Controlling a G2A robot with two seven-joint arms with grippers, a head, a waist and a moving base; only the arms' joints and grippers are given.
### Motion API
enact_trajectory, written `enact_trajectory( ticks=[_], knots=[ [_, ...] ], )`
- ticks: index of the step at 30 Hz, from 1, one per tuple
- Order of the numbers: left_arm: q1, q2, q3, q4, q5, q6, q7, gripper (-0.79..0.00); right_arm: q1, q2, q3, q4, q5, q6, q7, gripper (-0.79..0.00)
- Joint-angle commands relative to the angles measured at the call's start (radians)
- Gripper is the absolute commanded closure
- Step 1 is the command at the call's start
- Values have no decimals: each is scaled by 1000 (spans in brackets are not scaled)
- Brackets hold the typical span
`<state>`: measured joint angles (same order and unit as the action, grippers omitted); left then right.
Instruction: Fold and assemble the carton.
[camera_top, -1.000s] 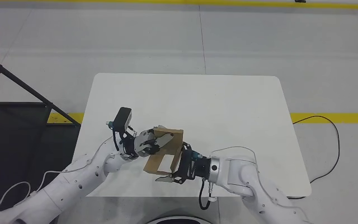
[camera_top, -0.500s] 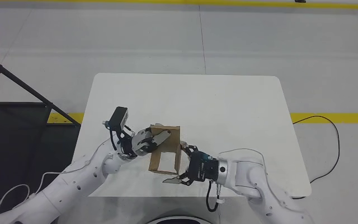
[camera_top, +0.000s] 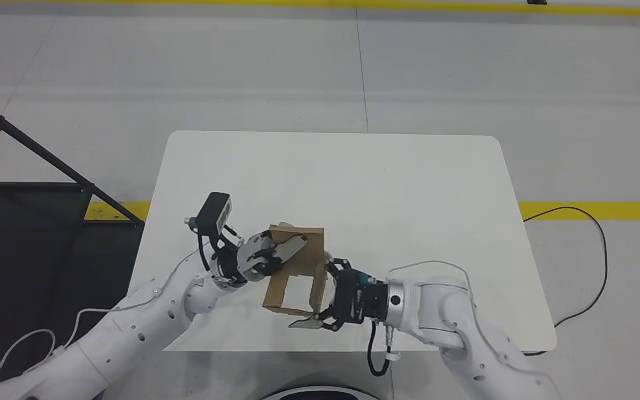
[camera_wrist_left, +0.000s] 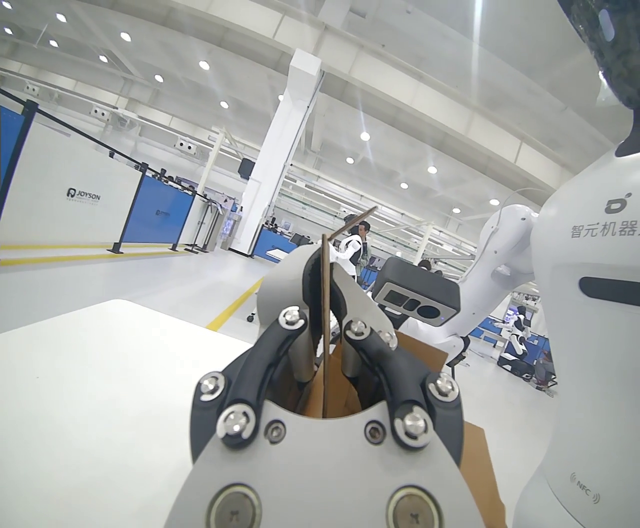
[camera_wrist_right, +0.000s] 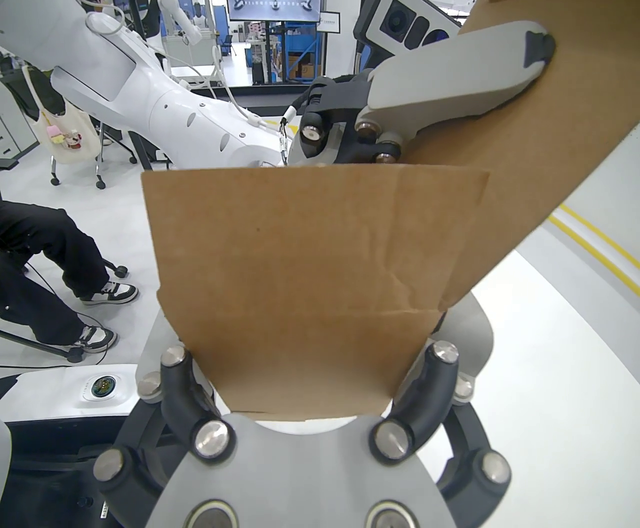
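Seems light, thin, easily creased, best taken at panel edges: carton by the table's near edge, pinched by the left gripper, straddled by the spread-open right gripper

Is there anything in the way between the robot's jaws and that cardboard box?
Nothing visible does. The left jaws are shut on a panel edge of the carton, and the right jaws stand open with another of its walls between them.
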<state>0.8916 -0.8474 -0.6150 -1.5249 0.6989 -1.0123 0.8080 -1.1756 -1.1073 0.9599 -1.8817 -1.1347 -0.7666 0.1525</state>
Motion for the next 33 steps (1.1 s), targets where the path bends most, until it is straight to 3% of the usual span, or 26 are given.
enact_trajectory(
  ticks=[1,12,20,33],
  knots=[
    [-2,0,3,1,1,0,0,0,4,-1,-5,2,0,1,2,-785],
    [-14,-2,19,7,-6,0,0,0,16,-6,-10,13,13,4,5,-785],
    [-4,4,-4,44,-24,0,0,0,-28,5,65,7,84,20,-13,-785],
    [33,-22,-46,82,-304,0,0,0,-68,17,128,67,184,-45,-33,-785]
  ],
)
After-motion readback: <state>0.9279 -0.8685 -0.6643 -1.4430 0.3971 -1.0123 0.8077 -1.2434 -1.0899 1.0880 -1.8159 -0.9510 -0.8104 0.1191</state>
